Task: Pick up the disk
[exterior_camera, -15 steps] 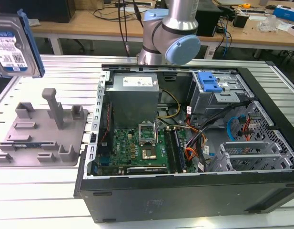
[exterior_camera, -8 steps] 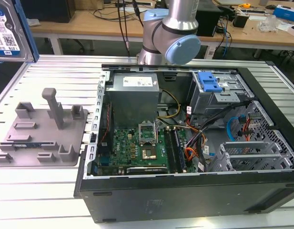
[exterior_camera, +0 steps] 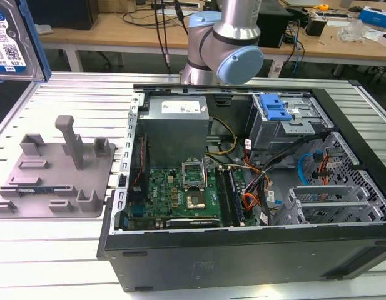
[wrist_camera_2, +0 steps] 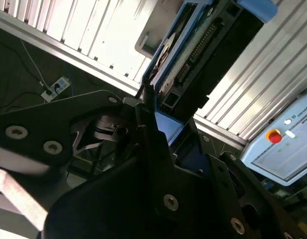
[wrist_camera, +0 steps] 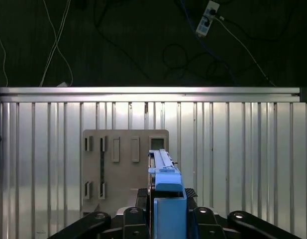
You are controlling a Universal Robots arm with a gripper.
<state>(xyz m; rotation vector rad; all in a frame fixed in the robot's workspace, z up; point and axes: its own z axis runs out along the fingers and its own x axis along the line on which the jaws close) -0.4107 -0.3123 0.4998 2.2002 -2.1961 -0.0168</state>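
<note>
The disk (exterior_camera: 10, 39), silver with a white-and-blue label and a blue side rail, hangs in the air at the top of the exterior view's left, above the slatted table. In the first wrist view the disk (wrist_camera: 165, 185) stands on edge, blue rail toward the camera, with my gripper (wrist_camera: 168, 201) shut on it and dark fingers (wrist_camera: 138, 215) pressing both sides. The second wrist view shows the same disk (wrist_camera_2: 193, 55) rising out of the gripper (wrist_camera_2: 165, 135), well above the table.
A grey fixture tray (exterior_camera: 52, 178) with upright posts lies on the table under the disk, also in the first wrist view as the fixture tray (wrist_camera: 121, 164). An open computer case (exterior_camera: 243, 187) holds a blue-handled drive cage (exterior_camera: 277, 112). The arm's base (exterior_camera: 221, 44) stands behind it.
</note>
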